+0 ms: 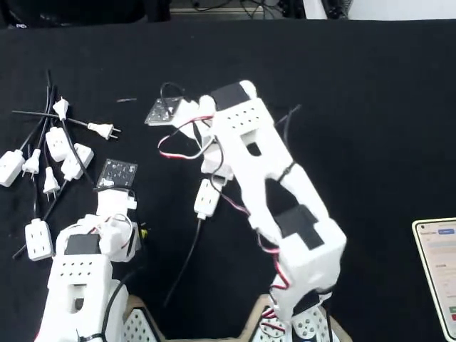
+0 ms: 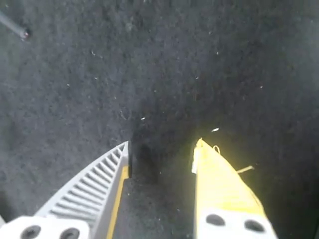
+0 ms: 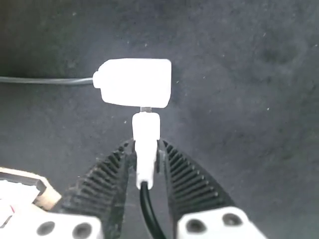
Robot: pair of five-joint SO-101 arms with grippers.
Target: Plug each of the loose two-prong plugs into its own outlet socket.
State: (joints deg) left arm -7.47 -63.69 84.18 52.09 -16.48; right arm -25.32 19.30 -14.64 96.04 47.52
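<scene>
Jaws of the right gripper (image 3: 146, 149) clamp the light, rigid-looking plug (image 3: 146, 130) by its flat sides, prongs meeting the mid-table outlet socket (image 3: 134, 82), which probably slides if pushed, while the left gripper (image 2: 163, 144) gapes empty.

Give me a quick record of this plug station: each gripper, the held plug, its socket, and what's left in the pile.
Right gripper: jaws shut on a white plug
Plug: prongs at the face of a white socket, a sliver of prong showing
Left gripper: jaws open over bare black table, holding nothing
Pile: loose plugs and sockets, cords tangled, none held
</scene>
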